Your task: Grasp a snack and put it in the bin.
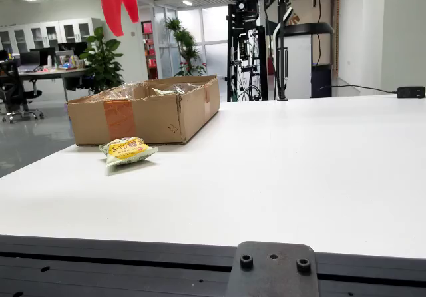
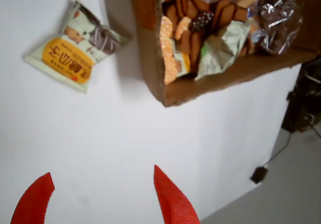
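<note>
Your snack (image 1: 128, 150) lies flat on the white bench (image 1: 286, 170), far left in the front view, just in front of the box (image 1: 143, 110) and apart from its front wall. Yellow-orange label, pale green wrapper. In the overhead view the same pack (image 2: 75, 45) sits upper left, label tilted, just left of the box corner and not touching it.

Your tool (image 1: 118, 4) hangs high at top left of the front view, well above the box and snack, red fingers pointing down. In the overhead view the two red fingertips (image 2: 170, 199) show at the bottom edge, spread wide with bare bench between them. Tool is released, holding nothing.

The box is open-topped cardboard with tape on its front. In the overhead view you see it (image 2: 150, 53) already packed with wrapped snacks, orange, green and clear-foil packs.

Right of that the bench is bare white. A black adapter (image 1: 411, 92) sits at the far right edge. Behind the bench stands a black rack (image 1: 247, 47).
</note>
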Tool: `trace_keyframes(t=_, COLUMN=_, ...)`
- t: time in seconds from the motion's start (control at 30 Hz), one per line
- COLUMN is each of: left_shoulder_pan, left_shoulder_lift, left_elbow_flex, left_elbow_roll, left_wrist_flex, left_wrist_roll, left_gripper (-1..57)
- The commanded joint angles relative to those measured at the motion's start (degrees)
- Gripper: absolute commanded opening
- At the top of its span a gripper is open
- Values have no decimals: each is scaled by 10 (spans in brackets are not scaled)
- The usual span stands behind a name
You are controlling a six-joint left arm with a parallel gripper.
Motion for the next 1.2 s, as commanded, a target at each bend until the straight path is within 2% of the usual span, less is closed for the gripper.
trace_keyframes(t=0.03, left_shoulder_pan=1, left_shoulder_lift=24, left_elbow_flex=0, left_elbow_roll=-1, left_wrist_flex=0, left_wrist_roll=20, left_gripper=395)
trace_keyframes(t=0.67, left_shoulder_pan=26, left_shoulder_lift=57, left_elbow_flex=32, left_elbow_roll=-5, left_wrist_flex=-19, left_wrist_roll=163, left_gripper=415)
trace_keyframes(t=1.2, left_shoulder_pan=20, left_shoulder_lift=111, left_elbow_flex=39, left_elbow_roll=-11, left_wrist_flex=-65, left_wrist_roll=247, left_gripper=432)
